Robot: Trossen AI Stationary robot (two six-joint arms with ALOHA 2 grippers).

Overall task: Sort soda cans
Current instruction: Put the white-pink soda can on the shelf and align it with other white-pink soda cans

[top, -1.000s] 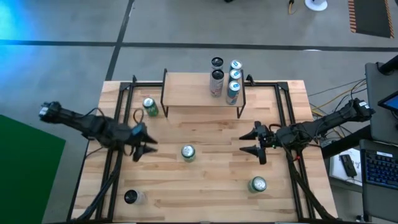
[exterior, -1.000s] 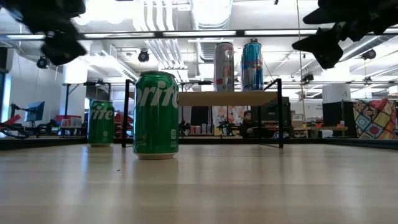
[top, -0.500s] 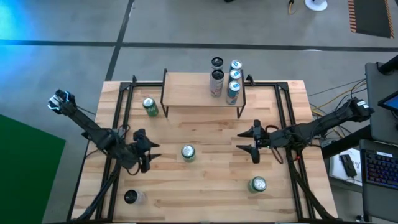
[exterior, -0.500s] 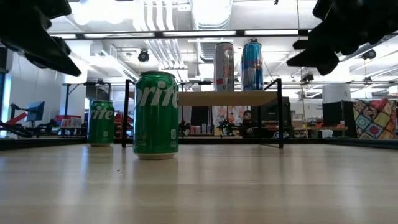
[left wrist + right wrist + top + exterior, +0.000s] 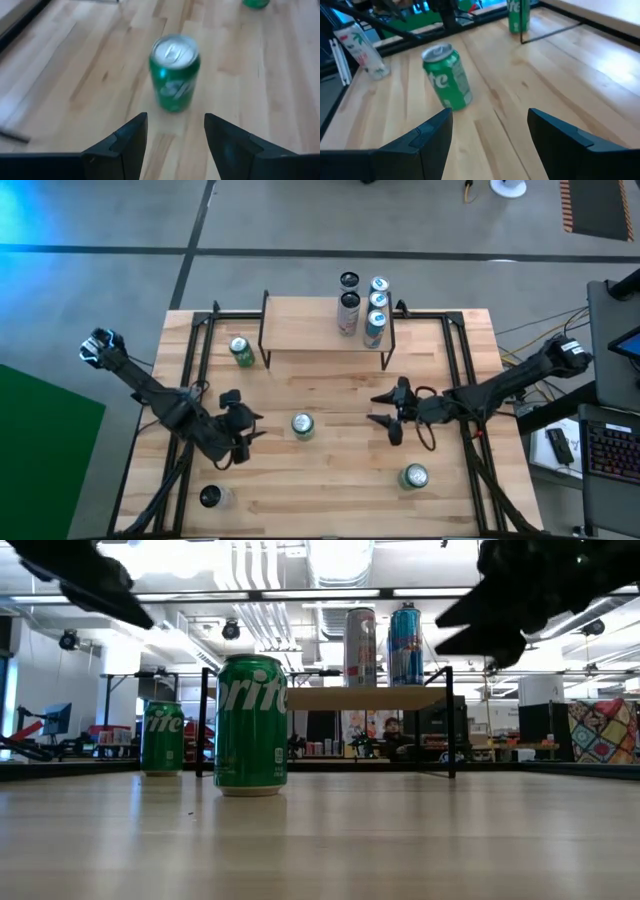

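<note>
Ok, green can (image 5: 302, 425) sits mid-table btwn my left gripper (image 5: 249, 439) and right gripper (image 5: 383, 416), both open, empty; I'd centre left's jaws round it, then close gently

Far green can (image 5: 256, 3) edge-cropped

Central can (image 5: 302, 425) on table (image 5: 330, 500) between left claw (image 5: 250, 434) and right claw (image 5: 382, 410), both apart from it.
</note>
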